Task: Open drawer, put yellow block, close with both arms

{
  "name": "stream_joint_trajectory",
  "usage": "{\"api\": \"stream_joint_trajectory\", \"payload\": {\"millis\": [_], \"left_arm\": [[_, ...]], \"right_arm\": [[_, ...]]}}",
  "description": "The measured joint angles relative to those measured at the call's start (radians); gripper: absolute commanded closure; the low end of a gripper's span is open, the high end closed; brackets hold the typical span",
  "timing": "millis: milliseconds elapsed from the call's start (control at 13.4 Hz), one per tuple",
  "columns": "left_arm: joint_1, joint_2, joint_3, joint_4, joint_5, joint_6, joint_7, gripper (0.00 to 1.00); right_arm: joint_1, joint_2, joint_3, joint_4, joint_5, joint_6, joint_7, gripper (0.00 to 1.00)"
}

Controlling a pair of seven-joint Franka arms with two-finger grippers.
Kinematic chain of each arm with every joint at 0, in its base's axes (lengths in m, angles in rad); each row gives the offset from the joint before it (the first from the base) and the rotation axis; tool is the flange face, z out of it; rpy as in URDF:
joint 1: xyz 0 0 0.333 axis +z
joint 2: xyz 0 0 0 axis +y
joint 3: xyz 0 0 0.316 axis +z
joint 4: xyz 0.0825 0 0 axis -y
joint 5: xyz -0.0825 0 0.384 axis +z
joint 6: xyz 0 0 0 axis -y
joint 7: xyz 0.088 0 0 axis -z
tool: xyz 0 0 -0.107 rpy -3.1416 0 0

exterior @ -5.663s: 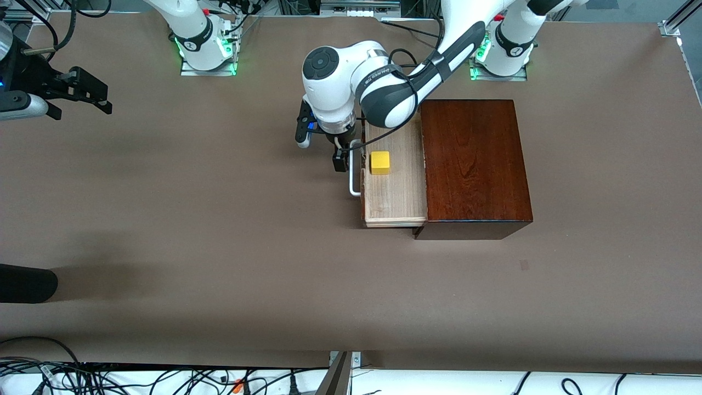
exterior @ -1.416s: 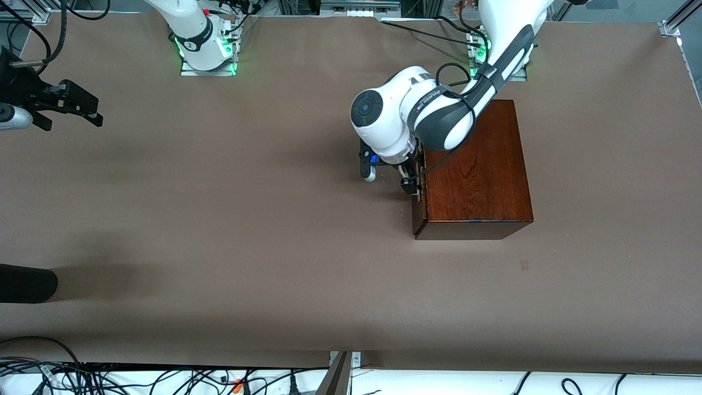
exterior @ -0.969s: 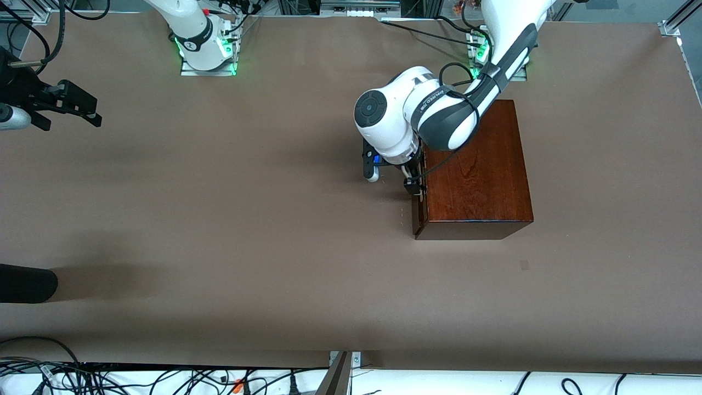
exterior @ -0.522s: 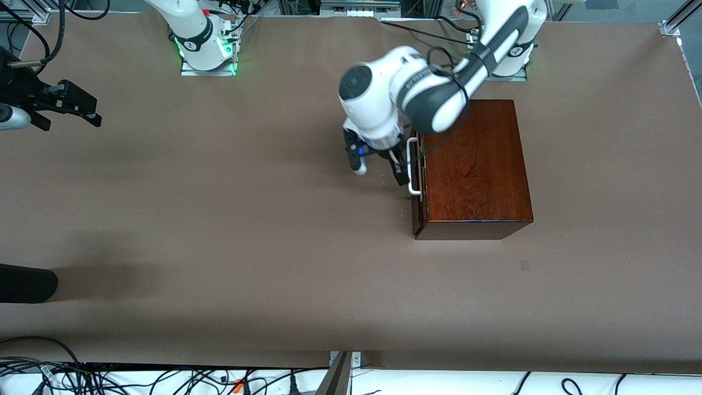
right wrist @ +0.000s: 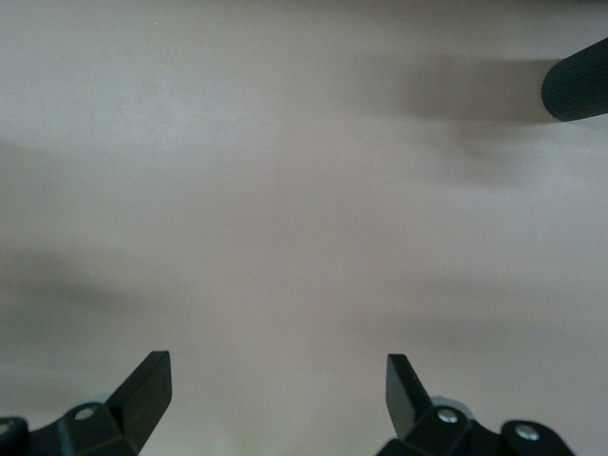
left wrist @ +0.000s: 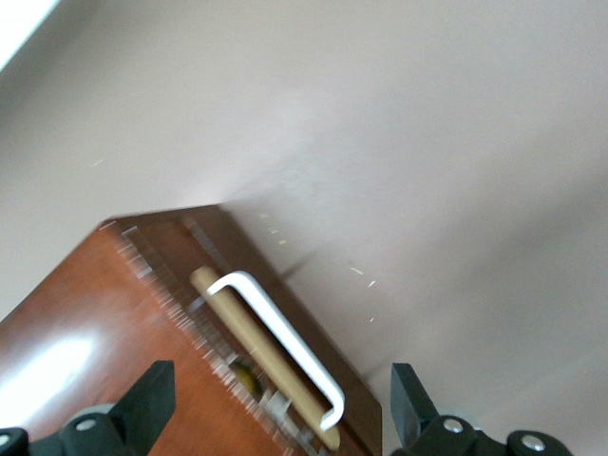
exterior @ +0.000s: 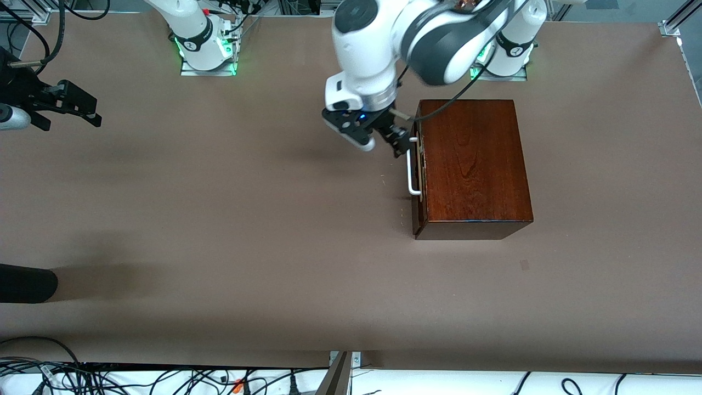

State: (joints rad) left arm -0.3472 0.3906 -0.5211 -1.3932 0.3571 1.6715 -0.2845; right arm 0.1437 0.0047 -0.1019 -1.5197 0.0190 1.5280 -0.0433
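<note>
Left gripper (exterior: 396, 144) hangs in the air over the table (exterior: 219, 219) just beside the drawer (exterior: 417, 170), its fingers (left wrist: 152, 404) spread wide and holding nothing; in the left wrist view the white bar handle (left wrist: 280, 337) lies between the two fingertips' lines of sight, untouched. That drawer sits pushed into the reddish-brown wooden box (exterior: 471, 164), with only its dark front and handle showing. The yellow block is inside, since an earlier frame shows it plainly in the open drawer. Right gripper (exterior: 82, 107) waits at the right arm's end of the table, raised above bare surface, fingers (right wrist: 147, 385) parted and empty. A dark rounded object (exterior: 24, 282) lies at the table's edge, nearer the front camera.
</note>
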Motion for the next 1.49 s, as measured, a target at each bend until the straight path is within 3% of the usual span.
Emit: {"api": "stream_joint_trajectory", "payload": {"millis": [373, 745, 1118, 1490], "left_arm": [[0.221, -0.099, 0.01, 0.086, -0.122, -0.176, -0.05, 0.0], [0.377, -0.107, 0.024, 0.119, -0.216, -0.199, -0.055, 0.0], [0.362, -0.163, 0.218, 0.092, -0.304, -0.229, -0.052, 0.0], [0.337, -0.242, 0.33, -0.024, -0.311, -0.172, 0.03, 0.0]], "right_arm": [[0.0, 0.0, 0.0, 0.0, 0.0, 0.0, 0.0, 0.0], [0.0, 0.0, -0.001, 0.0, 0.0, 0.0, 0.0, 0.0], [0.0, 0.0, -0.001, 0.0, 0.0, 0.0, 0.0, 0.0], [0.0, 0.0, -0.001, 0.0, 0.0, 0.0, 0.0, 0.0]]}}
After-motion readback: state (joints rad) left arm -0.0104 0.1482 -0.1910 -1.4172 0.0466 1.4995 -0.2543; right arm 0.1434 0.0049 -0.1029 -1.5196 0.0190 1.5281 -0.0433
